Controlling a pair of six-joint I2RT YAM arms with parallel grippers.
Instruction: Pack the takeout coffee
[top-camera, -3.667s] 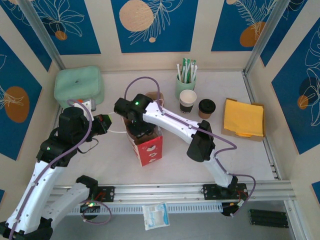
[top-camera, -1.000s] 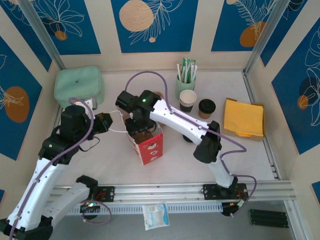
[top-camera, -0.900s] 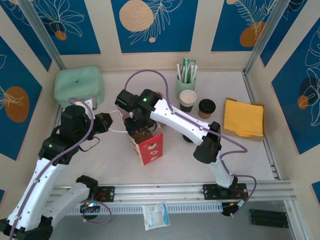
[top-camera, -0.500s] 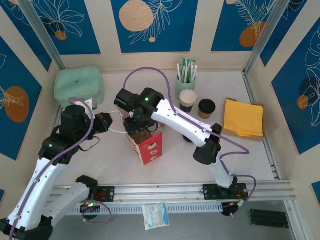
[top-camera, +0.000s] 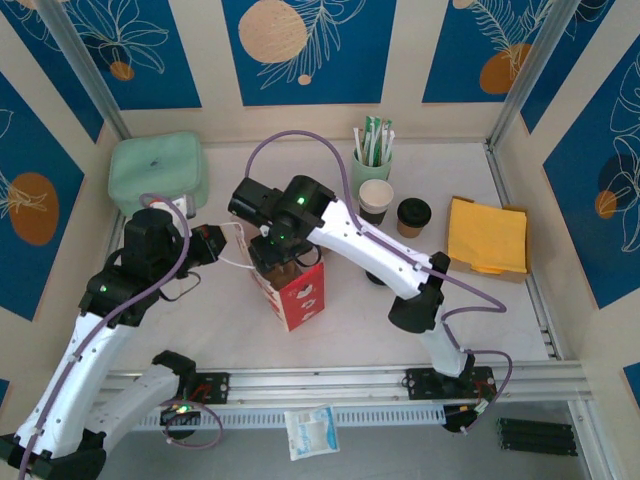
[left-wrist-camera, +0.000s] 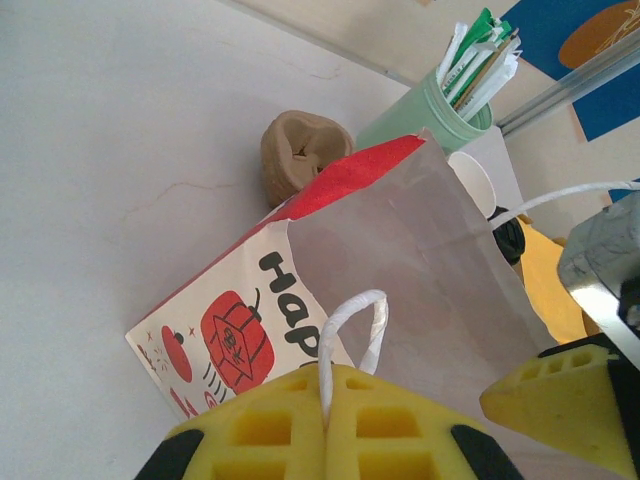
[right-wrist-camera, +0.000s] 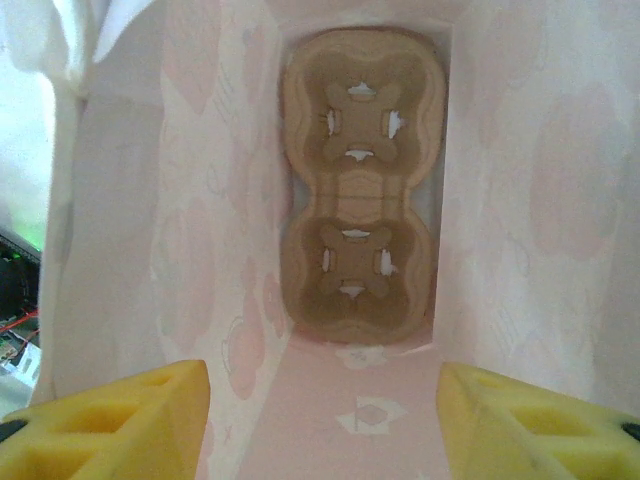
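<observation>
Looking straight down into the paper bag (right-wrist-camera: 500, 200), I see its white inner walls rising on the 9 and 3 o'clock sides, with faint pink print showing through them. At the bottom a brown moulded-pulp cup carrier (right-wrist-camera: 360, 190) lies flat. Its two round wells sit in line from 12 toward 6 o'clock, each with a cross-shaped cut at its middle, and it spans the floor almost wall to wall. The right gripper (right-wrist-camera: 320, 415) hangs above it with its jaws wide apart. Its yellow foam pads (right-wrist-camera: 120, 415) sit at 7 and 5 o'clock, close to the side walls. At 11 o'clock a white fold of paper curls at the bag's edge.
</observation>
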